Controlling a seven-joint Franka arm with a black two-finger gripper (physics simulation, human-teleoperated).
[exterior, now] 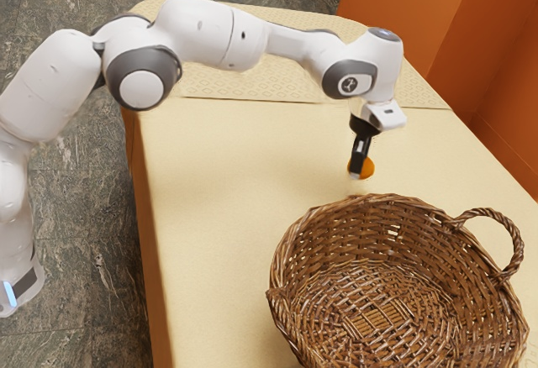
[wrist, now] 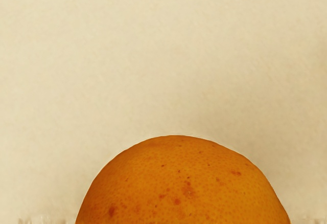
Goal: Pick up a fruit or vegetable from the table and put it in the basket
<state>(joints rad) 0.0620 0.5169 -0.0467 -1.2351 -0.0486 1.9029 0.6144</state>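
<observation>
Judging by eye, the orange (exterior: 370, 167), at the gripper (exterior: 361, 171) (open or closed, undeterminable) on the far side of the basket (exterior: 370, 227), was probably firm, slightly slippery, best gripped across its middle.

One orange (wrist: 184, 183), one basket (exterior: 287, 253)

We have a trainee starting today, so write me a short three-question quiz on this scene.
1. Multiple choice. What is at the hand?
a) a banana
b) a cucumber
c) an orange fruit

2. True or false. The fruit is already inside the basket.

3. Fill in the blank. At the exterior view's right, a looped ____ rises from the basket's rim.

Key: 1. c; 2. false; 3. handle.
</observation>
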